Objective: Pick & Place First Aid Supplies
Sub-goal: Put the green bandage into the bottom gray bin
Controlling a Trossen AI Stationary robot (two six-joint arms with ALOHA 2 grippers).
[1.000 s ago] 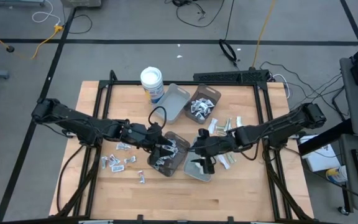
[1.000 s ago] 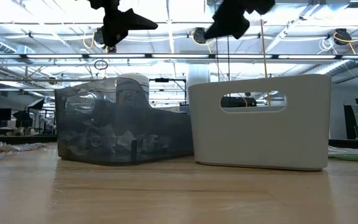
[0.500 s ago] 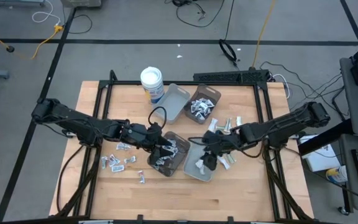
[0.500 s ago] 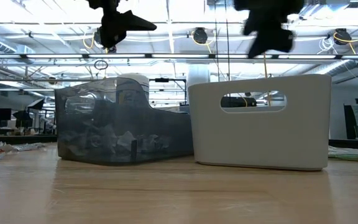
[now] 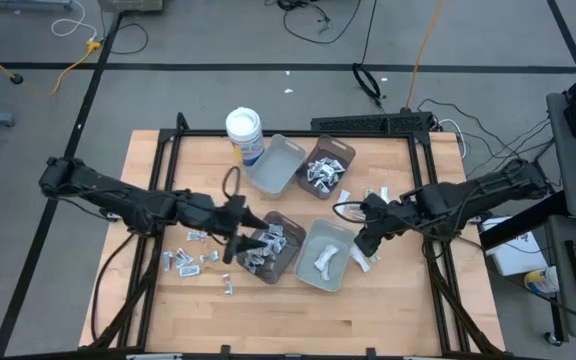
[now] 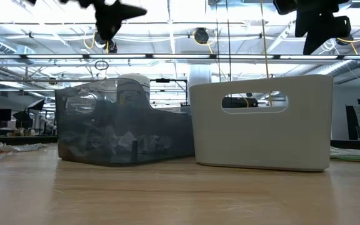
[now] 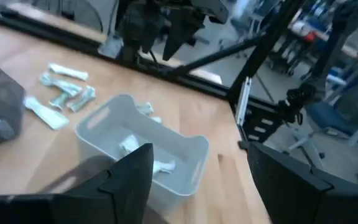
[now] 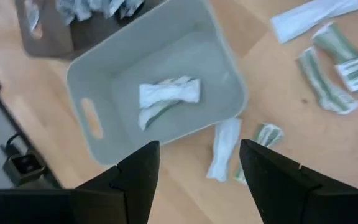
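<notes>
1. At the table's centre, in the high view, sit two trays side by side: a dark translucent tray (image 5: 271, 247) with crumpled silvery packets (image 5: 266, 243) inside, and at its 3 o'clock a pale grey tray (image 5: 324, 256) holding a white twisted packet (image 5: 325, 262).
2. The left gripper (image 5: 230, 246) hangs at the dark tray's 9 o'clock edge, above the table, its fingers spread wide with nothing between them in the left wrist view.
3. The right gripper (image 5: 364, 243) hovers just past the pale tray's 3 o'clock rim; in the right wrist view its fingers (image 8: 135, 180) stand wide apart and hold nothing, with a white strip (image 8: 224, 149) lying on the wood beside the tray.
4. More pale narrow strips (image 5: 373, 196) lie on the table at 1 o'clock from the pale tray.
5. Loose small packets (image 5: 194, 256) are scattered on the wood at 9 o'clock from the dark tray.
6. Toward 12 o'clock stand two further trays, one grey (image 5: 276, 165) and one brown (image 5: 325, 167) with packets in it, and a white tub (image 5: 245, 134).
</notes>
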